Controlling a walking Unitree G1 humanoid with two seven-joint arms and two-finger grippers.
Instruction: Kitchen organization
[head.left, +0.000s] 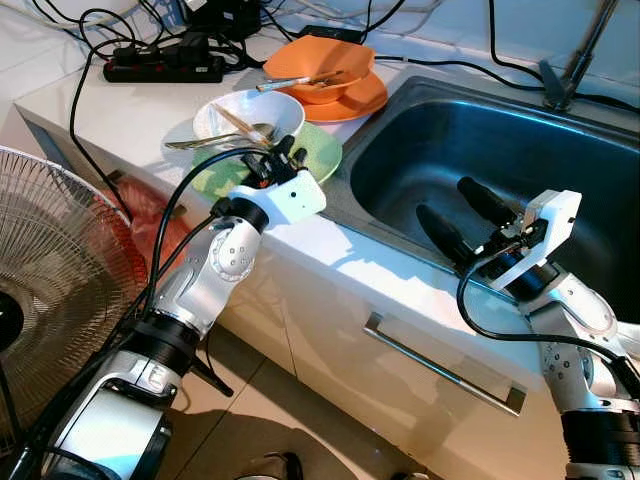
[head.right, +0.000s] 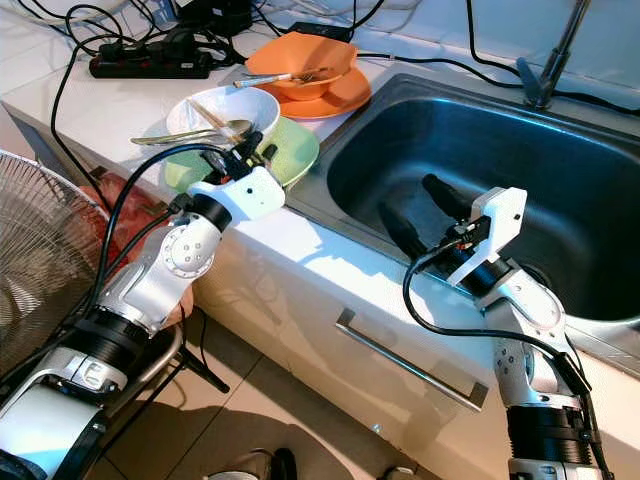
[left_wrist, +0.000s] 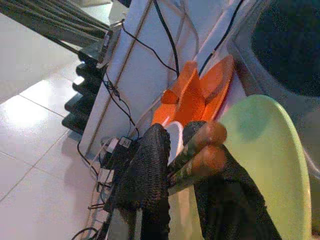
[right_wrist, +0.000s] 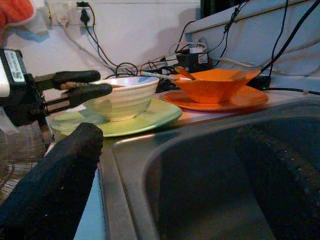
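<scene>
White kitchen counter (head.left: 130, 115) with a steel sink (head.left: 480, 150) set in it, drawer handle (head.left: 440, 365) below, tiled floor. A fan (head.left: 50, 270) stands at the robot's left. Back of the counter: black power strip (head.left: 165, 68) and tangled cables.

Green plate (head.left: 320, 150) sits beside the sink's left rim, white bowl (head.left: 248, 115) on it with a spoon (head.left: 215, 138) and chopsticks (head.left: 240, 122) inside. Behind it, orange plate (head.left: 350, 100) carrying an orange bowl (head.left: 320, 68) with utensils in it.

Left gripper (head.left: 283, 158) is over the near edge of the green plate, just by the white bowl; its fingers (left_wrist: 150, 175) are clamped together on a pair of brown chopstick ends (left_wrist: 207, 147), seen close in the left wrist view.

Right gripper (head.left: 462, 222) hangs at the sink's front rim, level above the basin, fingers (head.left: 485, 200) spread apart, nothing between them.
</scene>
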